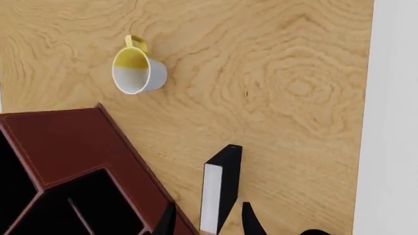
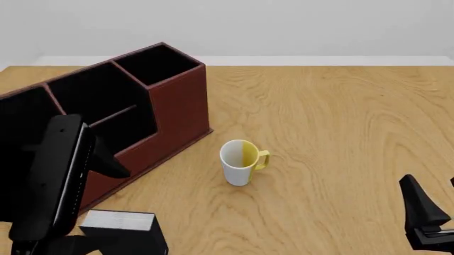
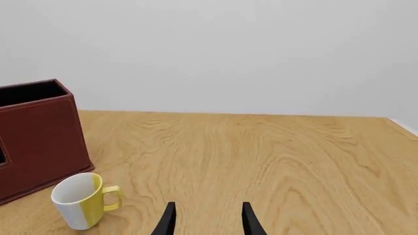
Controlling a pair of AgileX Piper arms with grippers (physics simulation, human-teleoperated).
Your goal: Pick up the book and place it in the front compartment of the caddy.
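**Inspector A:** Left tool [image 1: 207,223]: fingers apart, one on each side of the book [image 1: 219,188], page edge showing between them. Contact with the covers not confirmed from the left wrist view. Not clamped, as far as can be seen.

**Inspector B:** Noted. Book position?

**Inspector A:** Standing on the counter [image 2: 341,117], just beside the near wall of the caddy [image 2: 174,111], outside it. In the front view, seen as a grey-white page edge low in frame [image 2: 117,220], partly hidden by the left arm.

**Inspector B:** Right tool?

**Inspector A:** Right tool [image 3: 207,220]: fingers apart, nothing between them, well apart from the book. Idle, low at the right of the front view.

**Inspector B:** Step in hand?

**Inspector A:** Judged as the grasp, not yet completed. Front compartment [image 2: 99,101] black inside, crossed by a thin divider, no book in it.

**Inspector B:** Next move?

**Inspector A:** Closing on the covers squarely, then a lift high enough to clear the stepped wall, then across and down into the middle section beside the divider. Mug [image 2: 240,161] near the caddy, off the likely path; low risk.
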